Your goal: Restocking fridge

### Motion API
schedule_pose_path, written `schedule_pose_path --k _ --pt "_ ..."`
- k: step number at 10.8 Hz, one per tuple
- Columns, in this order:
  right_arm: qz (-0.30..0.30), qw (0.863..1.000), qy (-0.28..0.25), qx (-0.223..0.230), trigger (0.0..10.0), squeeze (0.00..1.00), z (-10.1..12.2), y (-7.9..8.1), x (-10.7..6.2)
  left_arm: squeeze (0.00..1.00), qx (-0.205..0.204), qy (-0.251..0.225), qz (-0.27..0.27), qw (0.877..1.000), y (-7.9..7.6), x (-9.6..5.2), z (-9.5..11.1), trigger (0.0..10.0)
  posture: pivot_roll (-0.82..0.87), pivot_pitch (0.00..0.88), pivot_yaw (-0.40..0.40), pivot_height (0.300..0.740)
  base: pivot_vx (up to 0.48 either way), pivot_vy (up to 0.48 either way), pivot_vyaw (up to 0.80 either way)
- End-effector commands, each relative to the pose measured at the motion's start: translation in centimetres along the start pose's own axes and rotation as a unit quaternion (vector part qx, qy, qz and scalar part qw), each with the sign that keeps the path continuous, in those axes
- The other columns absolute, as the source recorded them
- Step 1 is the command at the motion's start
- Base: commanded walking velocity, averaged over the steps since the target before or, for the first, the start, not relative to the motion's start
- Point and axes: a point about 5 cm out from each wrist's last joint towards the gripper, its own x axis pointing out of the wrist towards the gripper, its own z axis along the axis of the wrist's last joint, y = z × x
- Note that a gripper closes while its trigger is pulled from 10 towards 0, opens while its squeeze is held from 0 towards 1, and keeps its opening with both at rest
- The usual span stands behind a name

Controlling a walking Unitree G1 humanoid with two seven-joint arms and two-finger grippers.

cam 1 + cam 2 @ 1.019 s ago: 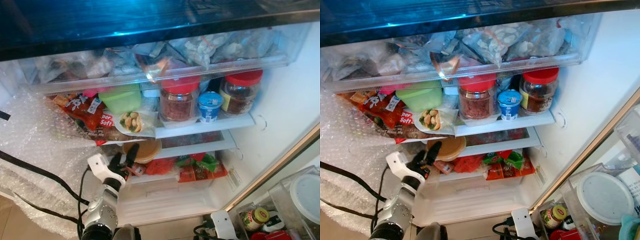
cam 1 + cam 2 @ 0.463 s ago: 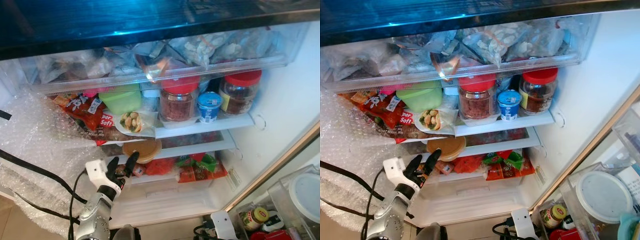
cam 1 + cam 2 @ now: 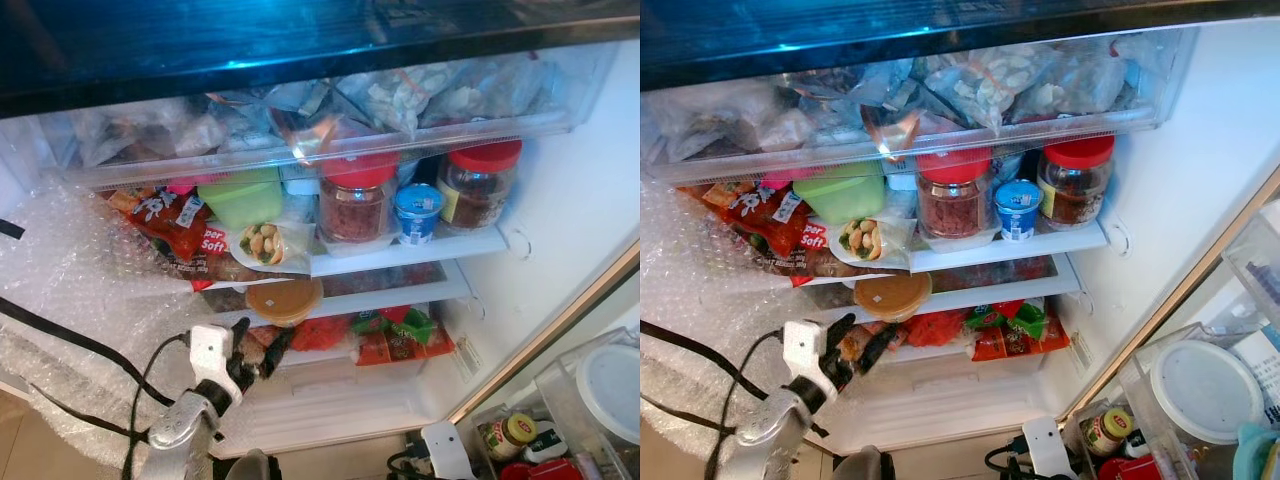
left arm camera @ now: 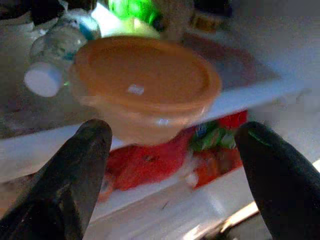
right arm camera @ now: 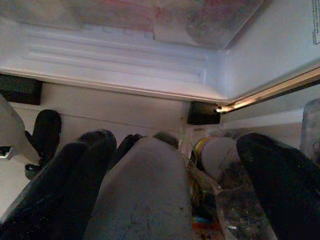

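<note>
With its fingers spread wide and empty, the left gripper [image 3: 258, 352] hangs at 7 o'clock of the orange tub [image 3: 285, 300], which overhangs its shelf [image 3: 400, 293]; a careless nudge could tip it off.

Two red-lidded jars [image 3: 358, 205] [image 3: 480, 185], one blue yoghurt cup [image 3: 419, 213], one green tub [image 3: 240, 197], one orange-lidded bowl [image 3: 284, 300] (on the shelf below), one water bottle [image 4: 57, 50].

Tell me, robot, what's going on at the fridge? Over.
Left hand open, empty, just below the orange-lidded tub. Right hand open, hanging low. Red packets crowd the shelf beneath.
</note>
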Motion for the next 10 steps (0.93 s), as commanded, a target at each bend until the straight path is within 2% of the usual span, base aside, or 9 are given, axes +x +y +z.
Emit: schedule_pose_path --k 1,3,5,10 --pt "0.006 1.0 0.031 0.003 10.0 0.0 -1.7 0.4 -0.4 0.0 0.019 0.013 0.002 1.0 0.1 -0.4 -0.4 10.0 -0.07 0.066 0.046 0.67 0.0 0.0 0.0" --pt "0.011 1.0 0.026 0.002 10.0 0.0 -1.5 1.1 -0.3 0.0 0.045 0.04 0.023 0.998 0.6 0.2 -1.3 10.0 -0.08 0.06 0.047 0.67 0.0 0.0 0.0" --pt "0.011 1.0 0.023 0.003 10.0 0.0 -1.3 1.2 -0.2 0.0 0.038 0.045 0.037 0.998 1.0 0.9 -1.5 10.0 -0.08 0.056 0.048 0.67 0.0 0.0 0.0" --pt "0.011 1.0 0.014 0.003 10.0 0.0 -0.6 1.0 0.0 0.0 0.03 0.06 0.052 0.996 0.7 3.9 -1.7 10.0 -0.1 0.061 0.052 0.67 0.0 0.0 0.0"
